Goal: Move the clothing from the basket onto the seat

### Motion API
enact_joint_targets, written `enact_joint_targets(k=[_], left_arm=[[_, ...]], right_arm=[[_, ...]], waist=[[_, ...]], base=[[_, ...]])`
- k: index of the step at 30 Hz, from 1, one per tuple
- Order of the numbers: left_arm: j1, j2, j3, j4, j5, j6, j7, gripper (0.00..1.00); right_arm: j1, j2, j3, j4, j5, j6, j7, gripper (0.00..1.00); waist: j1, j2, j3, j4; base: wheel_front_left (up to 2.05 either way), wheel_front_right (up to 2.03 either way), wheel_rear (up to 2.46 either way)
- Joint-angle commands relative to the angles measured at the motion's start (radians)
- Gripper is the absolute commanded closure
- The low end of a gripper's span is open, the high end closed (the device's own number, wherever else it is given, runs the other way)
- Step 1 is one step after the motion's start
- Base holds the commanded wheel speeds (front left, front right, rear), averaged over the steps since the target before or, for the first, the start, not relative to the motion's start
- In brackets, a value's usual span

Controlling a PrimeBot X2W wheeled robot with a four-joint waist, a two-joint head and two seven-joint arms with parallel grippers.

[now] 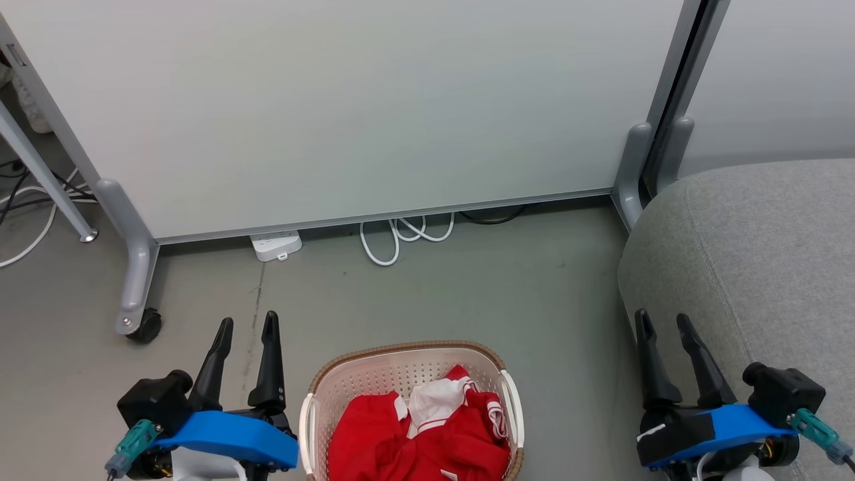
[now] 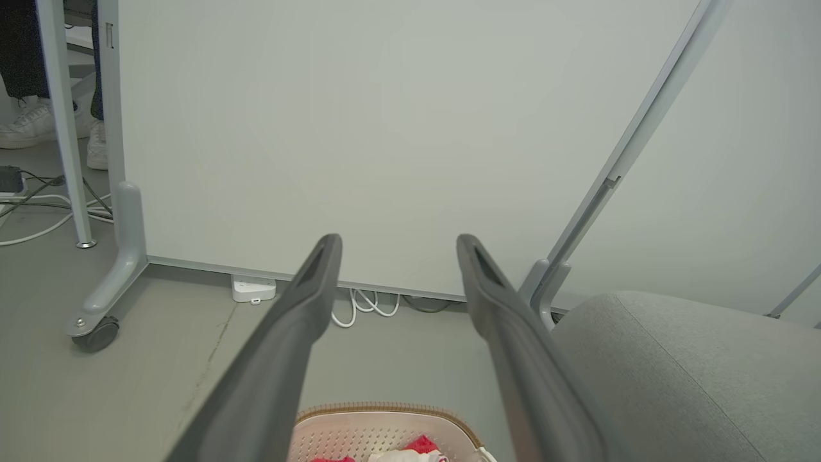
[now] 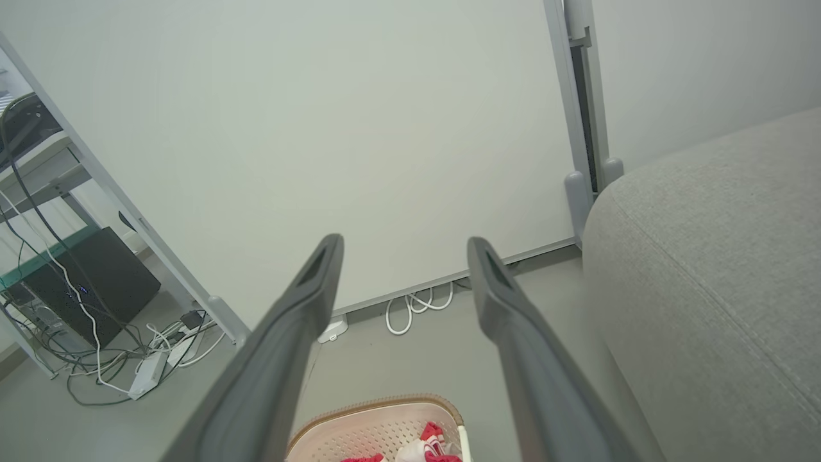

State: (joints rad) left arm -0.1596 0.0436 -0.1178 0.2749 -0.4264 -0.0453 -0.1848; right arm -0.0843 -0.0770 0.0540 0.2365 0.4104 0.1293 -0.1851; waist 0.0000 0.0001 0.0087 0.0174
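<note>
Red and white clothing (image 1: pixel 421 434) lies crumpled in the cream basket (image 1: pixel 347 381) with a brown rim, on the floor at the bottom centre of the head view. The grey seat (image 1: pixel 761 254) fills the right side. My left gripper (image 1: pixel 248 325) hangs open to the left of the basket, fingers pointing away from me. My right gripper (image 1: pixel 664 321) hangs open to the right of the basket, over the seat's left edge. Both hold nothing. In the left wrist view the basket (image 2: pixel 385 417), clothing (image 2: pixel 420 444) and seat (image 2: pixel 680 372) show past the gripper (image 2: pixel 397 240). The right wrist view shows basket (image 3: pixel 372 417), seat (image 3: pixel 718 269) and gripper (image 3: pixel 404 242).
A white partition panel (image 1: pixel 347 100) on grey feet with a castor (image 1: pixel 143 326) stands behind the basket. A white power strip (image 1: pixel 276 244) and looped cable (image 1: pixel 401 237) lie at its base. Cables and a black box (image 3: pixel 96 289) are at the far left. A person's shoes (image 2: pixel 32 125) show beyond the panel.
</note>
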Motion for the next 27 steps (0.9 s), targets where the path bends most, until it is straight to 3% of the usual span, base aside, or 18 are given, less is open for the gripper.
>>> enact_joint_targets(k=[1, 27], left_arm=[[-0.017, 0.006, -0.005, -0.003, 0.028, 0.007, -0.009, 0.0], [-0.025, 0.009, -0.034, 0.046, 0.196, 0.007, -0.06, 0.0]], right_arm=[[-0.023, -0.007, 0.002, -0.002, -0.028, 0.002, -0.009, 0.0], [-0.017, 0.006, -0.012, 0.03, -0.254, 0.002, -0.062, 0.0]], waist=[[0.0, -0.0001, 0.0, 0.0], [0.0, -0.0001, -0.003, 0.002]], base=[[0.0, 0.0, 0.0], [0.0, 0.0, 0.0]])
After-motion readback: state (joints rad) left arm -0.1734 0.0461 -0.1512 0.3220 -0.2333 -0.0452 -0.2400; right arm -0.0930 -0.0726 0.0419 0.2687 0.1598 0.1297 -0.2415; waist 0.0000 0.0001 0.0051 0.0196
